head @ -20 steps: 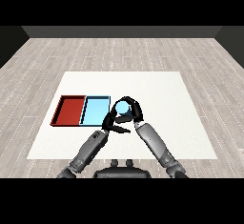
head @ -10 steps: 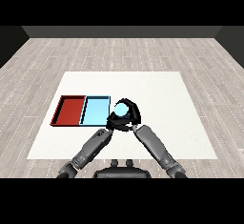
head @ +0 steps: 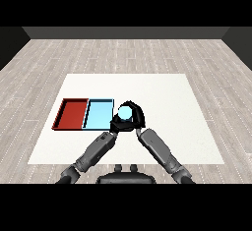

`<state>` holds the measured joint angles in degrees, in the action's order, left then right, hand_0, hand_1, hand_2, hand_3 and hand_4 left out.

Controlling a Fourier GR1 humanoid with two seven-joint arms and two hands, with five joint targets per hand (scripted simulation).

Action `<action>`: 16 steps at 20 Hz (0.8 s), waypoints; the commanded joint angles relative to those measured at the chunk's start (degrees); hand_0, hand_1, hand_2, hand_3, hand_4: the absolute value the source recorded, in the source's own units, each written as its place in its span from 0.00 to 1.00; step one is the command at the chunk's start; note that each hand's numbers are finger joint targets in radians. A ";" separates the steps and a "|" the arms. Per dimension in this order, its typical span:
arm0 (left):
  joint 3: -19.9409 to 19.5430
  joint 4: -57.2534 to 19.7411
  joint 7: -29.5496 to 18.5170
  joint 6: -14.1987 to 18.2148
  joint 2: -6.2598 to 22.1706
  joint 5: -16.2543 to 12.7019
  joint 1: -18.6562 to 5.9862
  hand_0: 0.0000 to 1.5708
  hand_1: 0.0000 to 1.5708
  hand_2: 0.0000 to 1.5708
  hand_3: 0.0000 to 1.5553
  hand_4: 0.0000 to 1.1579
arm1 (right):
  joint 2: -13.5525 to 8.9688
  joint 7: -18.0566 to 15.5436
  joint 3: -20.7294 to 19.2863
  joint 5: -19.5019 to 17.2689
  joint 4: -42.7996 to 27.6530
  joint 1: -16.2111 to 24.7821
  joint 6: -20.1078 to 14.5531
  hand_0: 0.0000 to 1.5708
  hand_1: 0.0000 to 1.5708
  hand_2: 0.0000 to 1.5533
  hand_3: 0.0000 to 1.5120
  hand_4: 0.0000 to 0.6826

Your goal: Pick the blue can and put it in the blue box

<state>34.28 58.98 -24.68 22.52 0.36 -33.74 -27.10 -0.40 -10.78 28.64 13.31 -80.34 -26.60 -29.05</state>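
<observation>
The blue can is off the table, just right of the light blue tray. My right hand is shut on it, dark fingers arching over its top and right side. I see the can's pale blue top end facing me. My left hand sits directly below and slightly left of the can, close against the right hand, by the blue tray's near right corner. The can's lower body is hidden by both hands.
A red tray lies against the left side of the light blue tray; both show bare floors. The white table stretches right and behind the hands. Both grey forearms come in from the lower corners.
The right hand and the can have shifted slightly left and nearer to me, toward the blue tray's right edge. The left hand has drawn in under the can.
</observation>
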 commanded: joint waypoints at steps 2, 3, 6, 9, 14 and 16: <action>-4.02 -2.32 -0.65 -2.53 -0.34 -2.67 -1.91 1.00 1.00 1.00 0.95 0.73 | 0.25 1.37 -1.32 -0.46 -3.98 2.53 2.74 0.93 0.93 0.93 0.93 0.92; 3.47 -3.78 -7.15 0.31 -0.35 -7.28 0.63 1.00 1.00 1.00 0.97 0.81 | 0.38 -3.76 1.20 4.24 1.55 -0.29 -1.09 0.93 0.93 0.93 0.92 0.92; 1.24 -6.10 -6.35 0.94 -0.34 -5.66 -5.08 1.00 1.00 1.00 0.97 0.86 | 0.38 -0.65 -0.44 1.18 -1.48 1.59 0.76 0.91 0.91 0.93 0.92 0.89; -1.14 -7.83 -14.02 -6.71 0.85 -3.46 0.94 1.00 1.00 1.00 0.97 0.95 | 0.38 -1.01 -0.09 3.84 -1.18 2.02 2.32 0.88 0.88 0.91 0.91 0.77; 0.77 -5.36 -12.29 0.29 -0.36 -5.70 -2.80 1.00 1.00 1.00 0.99 0.97 | -0.26 3.55 -0.46 -2.08 -1.72 1.81 5.83 0.00 0.00 0.00 0.00 0.00; 0.93 -5.66 -12.55 0.28 -0.35 -6.02 -2.97 1.00 1.00 1.00 0.99 0.97 | 0.37 3.83 -1.22 -3.05 -1.83 2.19 6.64 0.00 0.00 0.00 0.00 0.00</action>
<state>35.17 53.39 -35.85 22.66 0.21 -39.21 -29.50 -0.44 -7.92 27.74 12.45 -82.81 -24.67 -24.03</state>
